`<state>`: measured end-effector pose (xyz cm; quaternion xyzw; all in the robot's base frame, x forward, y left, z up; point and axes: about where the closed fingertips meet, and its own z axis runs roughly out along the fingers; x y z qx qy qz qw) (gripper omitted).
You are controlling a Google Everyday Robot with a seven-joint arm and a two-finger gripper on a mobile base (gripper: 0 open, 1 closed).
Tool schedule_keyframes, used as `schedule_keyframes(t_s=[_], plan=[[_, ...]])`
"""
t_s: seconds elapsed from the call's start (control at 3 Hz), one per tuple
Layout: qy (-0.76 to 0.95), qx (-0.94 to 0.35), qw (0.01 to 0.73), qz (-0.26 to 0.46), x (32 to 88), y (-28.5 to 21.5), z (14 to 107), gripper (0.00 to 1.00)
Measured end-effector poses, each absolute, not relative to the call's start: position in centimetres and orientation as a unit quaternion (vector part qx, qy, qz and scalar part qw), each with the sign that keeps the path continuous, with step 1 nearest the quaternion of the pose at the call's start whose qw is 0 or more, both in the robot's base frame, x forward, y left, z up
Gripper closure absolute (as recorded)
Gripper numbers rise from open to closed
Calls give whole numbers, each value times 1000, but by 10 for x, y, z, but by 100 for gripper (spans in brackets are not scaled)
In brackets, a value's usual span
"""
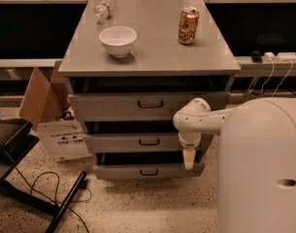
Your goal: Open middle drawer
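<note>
Centre frame: the middle drawer (pixel 123 142) sits in the grey cabinet between the taller top drawer (pixel 108 106) and the bottom drawer (pixel 118 171). My tool (pixel 189 158) hangs pointing down at its right end, just right of centre; I cannot tell whether it is apart or together. A white bowl (pixel 118 40) and gold can (pixel 188 26) stand on the surface (pixel 152 57) above.
</note>
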<state>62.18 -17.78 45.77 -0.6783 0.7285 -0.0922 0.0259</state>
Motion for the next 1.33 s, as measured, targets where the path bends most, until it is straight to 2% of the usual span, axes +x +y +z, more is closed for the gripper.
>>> schedule_keyframes(t_s=[0.67, 1.0, 1.33], plan=[[716, -693, 35, -74, 646, -160, 437, 0], [712, -698, 41, -60, 658, -152, 429, 16], [717, -694, 42, -50, 659, -152, 426, 40]])
